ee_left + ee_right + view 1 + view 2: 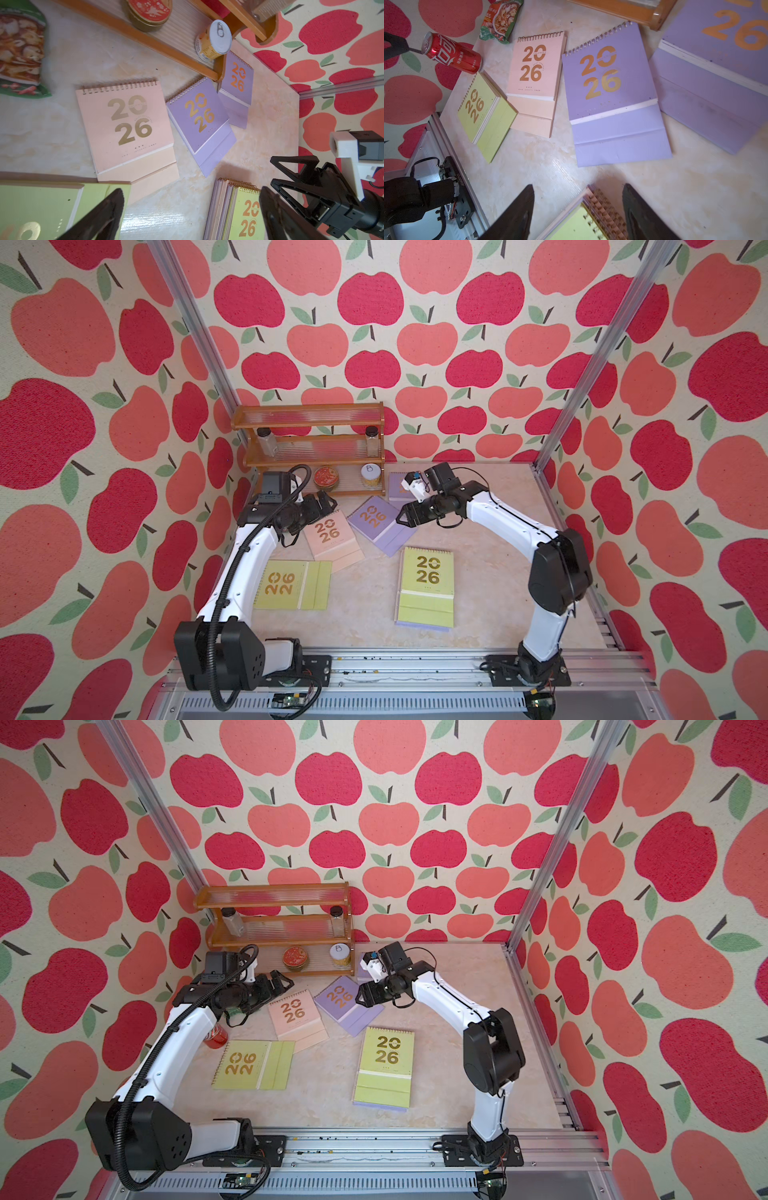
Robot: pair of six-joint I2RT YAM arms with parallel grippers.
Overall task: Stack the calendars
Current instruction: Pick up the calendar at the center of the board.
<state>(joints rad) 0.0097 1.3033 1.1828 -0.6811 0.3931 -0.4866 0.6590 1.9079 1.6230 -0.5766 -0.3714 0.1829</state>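
1. Left gripper (pixel 326 504) gapes wide, empty; right gripper (pixel 404 517) half-open, empty, by a lilac calendar (pixel 374 522).
2. Stack (pixel 426 585) mid-table, yellow-green on top; four loose: second lilac calendar (pixel 397 485), pink calendar (pixel 330 537), yellow-green calendar (pixel 286 585).
3. Shelf (pixel 240 418): two jars (pixel 266 441), one tin (pixel 326 479), one can (pixel 371 475).

We glimpse only a corner of the far lilac calendar (pixel 395 486) behind the right arm (pixel 498 510); the left arm (pixel 183 1027) hides most of the red can (pixel 216 1039); the snack packet (pixel 20 49) runs off-frame.
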